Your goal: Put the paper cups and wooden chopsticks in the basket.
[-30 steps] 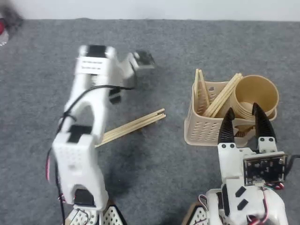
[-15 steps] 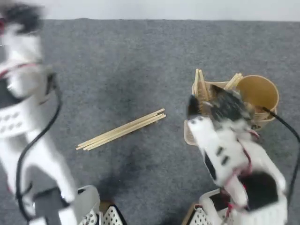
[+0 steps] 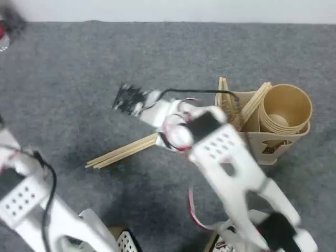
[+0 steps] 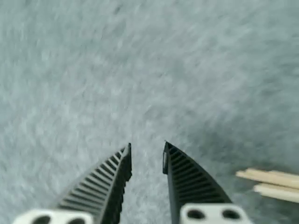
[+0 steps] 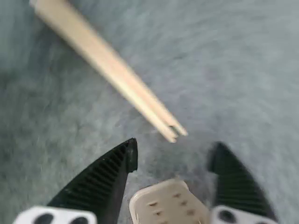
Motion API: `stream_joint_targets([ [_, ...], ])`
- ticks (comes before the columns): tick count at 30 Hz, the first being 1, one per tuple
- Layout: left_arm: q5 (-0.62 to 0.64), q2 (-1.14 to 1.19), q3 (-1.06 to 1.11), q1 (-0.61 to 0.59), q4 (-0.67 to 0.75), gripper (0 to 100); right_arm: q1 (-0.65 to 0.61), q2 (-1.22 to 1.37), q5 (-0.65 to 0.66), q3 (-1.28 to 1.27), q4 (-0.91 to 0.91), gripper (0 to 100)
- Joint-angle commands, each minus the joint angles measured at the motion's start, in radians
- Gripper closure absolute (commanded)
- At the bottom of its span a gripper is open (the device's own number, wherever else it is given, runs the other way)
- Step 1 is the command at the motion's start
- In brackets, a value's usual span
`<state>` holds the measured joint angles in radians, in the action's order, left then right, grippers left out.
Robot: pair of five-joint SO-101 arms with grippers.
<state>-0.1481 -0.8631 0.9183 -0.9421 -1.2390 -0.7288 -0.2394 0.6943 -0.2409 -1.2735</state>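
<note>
Occlusion: in the high view the white right arm lies across the left side of the beige perforated plastic basket. It also covers the basket-side ends of the loose pale wooden chopsticks, so those tips are hidden. The white left arm is cut off by the left edge of that view.

The basket holds a nested stack of tan paper cups, upright at its right side. Several leaning wooden chopsticks stick up over its rim at left and centre; their count cannot be told.

The loose chopsticks lie flat and close together on the grey felt-covered desk, left of the basket and apart from it.

The right gripper has its black ribbed jaws spread wide and empty, with chopstick ends just ahead of them. The left gripper has its jaws narrowly parted and grips nothing; it is over the felt with chopstick ends nearby.
</note>
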Motion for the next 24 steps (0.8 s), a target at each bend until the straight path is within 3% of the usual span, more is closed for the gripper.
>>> stream_joint_targets([
  [1,0.009,-0.155,0.315,-0.066,0.15,89,-0.018,0.127,0.103,0.054,0.054,64.9],
  [6,-0.009,-0.281,0.441,-0.163,0.207,89,-0.013,0.318,0.112,0.091,0.176,70.5],
  [13,-0.052,-0.419,0.536,-0.172,0.204,89,-0.001,0.596,0.196,0.285,0.176,70.4],
  [24,-0.052,-0.52,0.572,-0.169,0.183,89,0.015,0.826,0.285,0.551,0.021,70.6],
])
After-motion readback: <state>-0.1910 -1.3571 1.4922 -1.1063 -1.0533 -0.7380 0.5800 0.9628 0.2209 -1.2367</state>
